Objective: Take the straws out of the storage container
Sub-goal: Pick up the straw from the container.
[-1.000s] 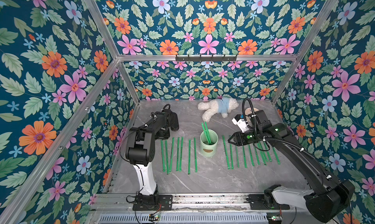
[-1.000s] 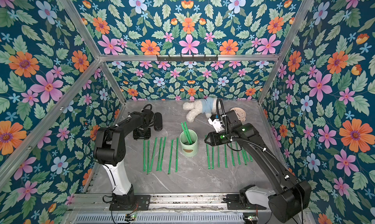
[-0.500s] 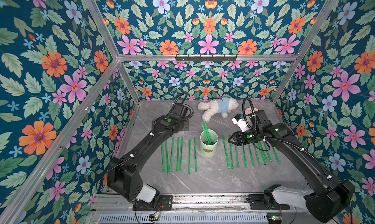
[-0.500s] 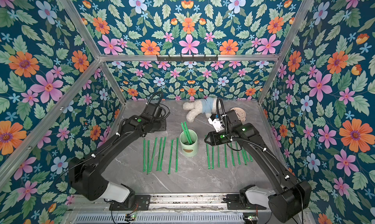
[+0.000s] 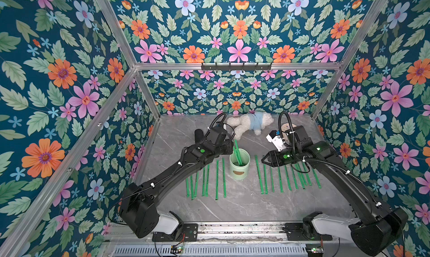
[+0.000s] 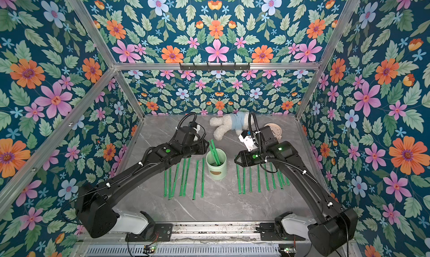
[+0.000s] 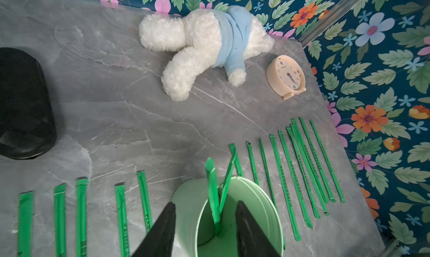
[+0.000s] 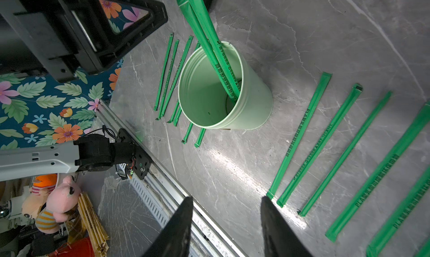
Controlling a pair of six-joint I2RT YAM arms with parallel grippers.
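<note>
The storage container (image 5: 239, 168) (image 6: 216, 167) is a pale mint cup standing mid-table, with two green straws (image 5: 236, 151) (image 6: 214, 151) leaning out of it. My left gripper (image 5: 230, 148) (image 7: 206, 211) hovers at the cup's rim. It is open, its fingertips just short of those two straws (image 7: 213, 193), touching neither. Several more straws (image 5: 204, 179) lie in a row left of the cup, and another row of straws (image 5: 286, 176) lies to its right. My right gripper (image 5: 264, 160) (image 8: 225, 204) hangs open and empty just right of the cup (image 8: 253, 104), above the right row.
A white plush toy in a blue shirt (image 5: 249, 125) (image 7: 204, 41) lies at the back. A beige clock (image 7: 286, 75) stands at the back right behind my right wrist. A black rounded object (image 7: 23, 104) sits at the back left. Floral walls close three sides.
My left arm has swung from the table's left side over to the cup, bringing its gripper up beside the two leaning straws. The right arm has stayed still.
</note>
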